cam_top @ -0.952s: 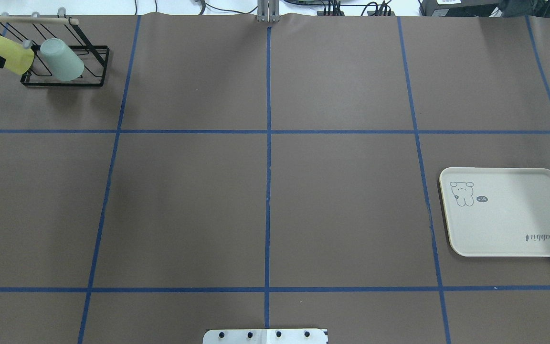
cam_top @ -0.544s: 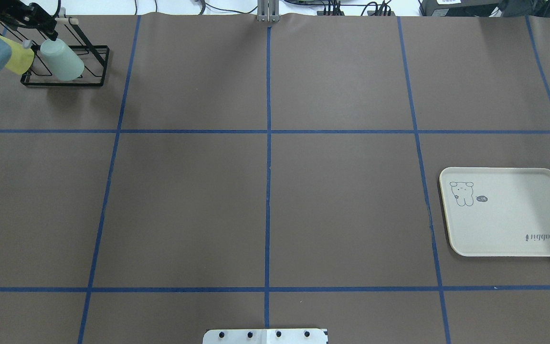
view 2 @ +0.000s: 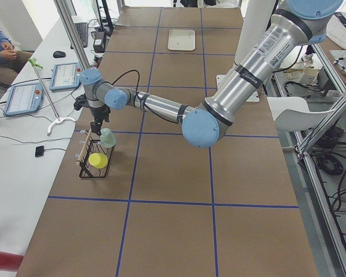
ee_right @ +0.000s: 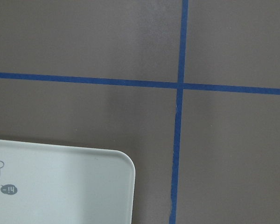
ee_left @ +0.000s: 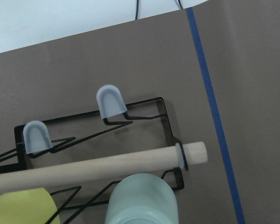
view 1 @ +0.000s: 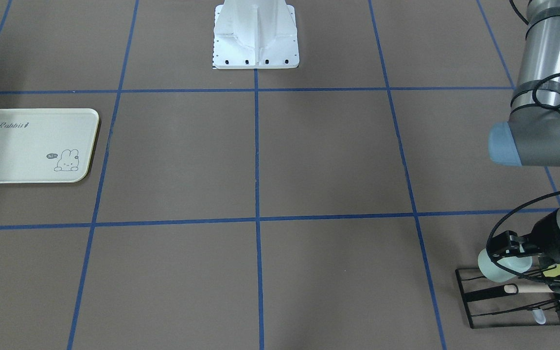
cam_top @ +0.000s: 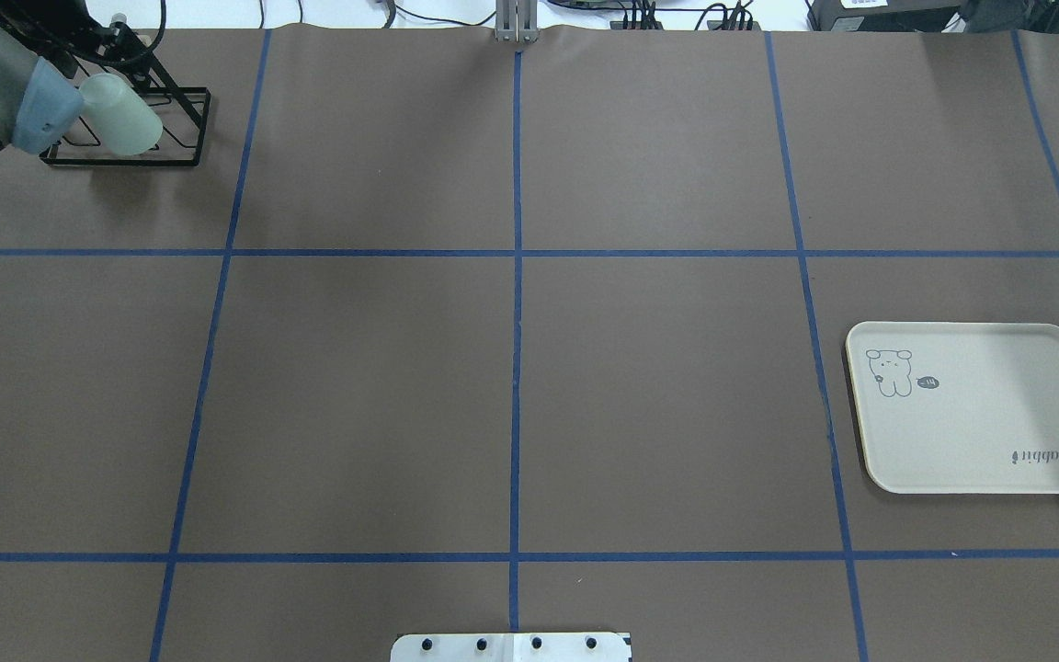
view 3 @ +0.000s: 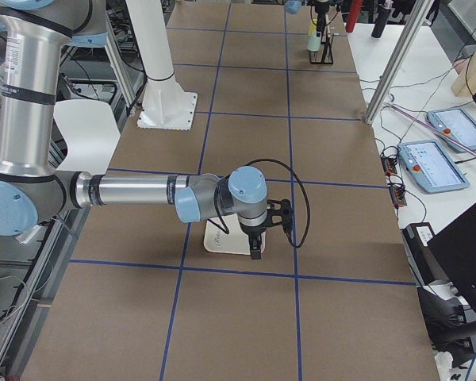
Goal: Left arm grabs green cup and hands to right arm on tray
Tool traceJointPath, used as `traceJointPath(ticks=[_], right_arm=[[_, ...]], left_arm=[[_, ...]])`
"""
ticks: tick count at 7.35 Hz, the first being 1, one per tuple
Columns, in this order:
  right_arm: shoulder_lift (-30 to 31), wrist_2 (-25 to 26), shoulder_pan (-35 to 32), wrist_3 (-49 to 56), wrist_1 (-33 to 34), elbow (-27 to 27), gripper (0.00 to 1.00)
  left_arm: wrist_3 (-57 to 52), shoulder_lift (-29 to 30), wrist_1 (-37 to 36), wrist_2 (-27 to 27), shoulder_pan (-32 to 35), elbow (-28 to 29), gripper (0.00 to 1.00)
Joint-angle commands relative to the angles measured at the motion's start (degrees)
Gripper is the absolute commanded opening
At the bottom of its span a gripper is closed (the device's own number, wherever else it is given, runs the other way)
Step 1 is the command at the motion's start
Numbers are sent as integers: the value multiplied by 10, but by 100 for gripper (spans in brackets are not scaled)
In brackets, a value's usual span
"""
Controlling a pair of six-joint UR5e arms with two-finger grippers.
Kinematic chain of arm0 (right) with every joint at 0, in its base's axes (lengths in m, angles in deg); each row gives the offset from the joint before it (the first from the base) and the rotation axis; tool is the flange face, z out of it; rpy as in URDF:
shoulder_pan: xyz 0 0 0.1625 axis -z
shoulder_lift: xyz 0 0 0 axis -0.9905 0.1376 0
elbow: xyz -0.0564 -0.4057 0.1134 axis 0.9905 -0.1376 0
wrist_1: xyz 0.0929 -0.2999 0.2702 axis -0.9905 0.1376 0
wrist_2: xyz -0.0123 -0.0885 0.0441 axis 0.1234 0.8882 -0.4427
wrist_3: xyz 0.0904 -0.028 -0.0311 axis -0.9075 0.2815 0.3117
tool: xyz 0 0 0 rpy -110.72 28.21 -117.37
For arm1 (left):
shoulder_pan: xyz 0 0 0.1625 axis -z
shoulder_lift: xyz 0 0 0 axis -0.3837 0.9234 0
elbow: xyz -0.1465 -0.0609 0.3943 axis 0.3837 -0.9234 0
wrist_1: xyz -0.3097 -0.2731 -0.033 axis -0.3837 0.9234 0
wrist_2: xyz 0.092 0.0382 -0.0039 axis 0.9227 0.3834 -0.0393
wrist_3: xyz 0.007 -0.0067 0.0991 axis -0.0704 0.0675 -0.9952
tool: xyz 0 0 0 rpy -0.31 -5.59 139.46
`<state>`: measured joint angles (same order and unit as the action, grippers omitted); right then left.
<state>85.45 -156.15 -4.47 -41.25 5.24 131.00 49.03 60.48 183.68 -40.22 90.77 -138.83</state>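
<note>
The silver-grey, blue-capped jointed left arm (view 2: 242,75) is standing stretched far out with its forearm nearly level, its wrist pointing the black two-finger left gripper (view 2: 97,130) straight down; how its jaws are standing is not showing clearly. The matching silver-grey right arm (view 3: 127,190) is holding its upper link upright and its forearm low and level, pointing the black two-finger right gripper (view 3: 255,252) downward, its jaw spacing too small to judge.
</note>
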Motion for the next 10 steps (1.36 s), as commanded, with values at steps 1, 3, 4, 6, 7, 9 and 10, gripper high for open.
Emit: traceJointPath(ticks=[1,3,4,6,7,9,10], right_arm=[[1,-1,1,0,-5,0,100],[1,-9,1,0,-5,0,100],[2,-12,1,1,-5,0,100],[2,-12,1,1,-5,0,100],[2,-12,1,1,-5,0,100],[2,-12,1,1,-5,0,100],[2,-12,1,1,-5,0,100]], left_arm=[[5,-8,-1,-3,-4,2,99],[-2,-9,-3,-3,-4,3,98],[6,-10,-3,-2,-4,3,89],[5,-12,-2,-3,-5,3,0],[5,-11,-5,-4,-4,-1,0],[1,-12,-11,-16,19,-23,0],[-2,-24,-34,-41,38,-56,0]])
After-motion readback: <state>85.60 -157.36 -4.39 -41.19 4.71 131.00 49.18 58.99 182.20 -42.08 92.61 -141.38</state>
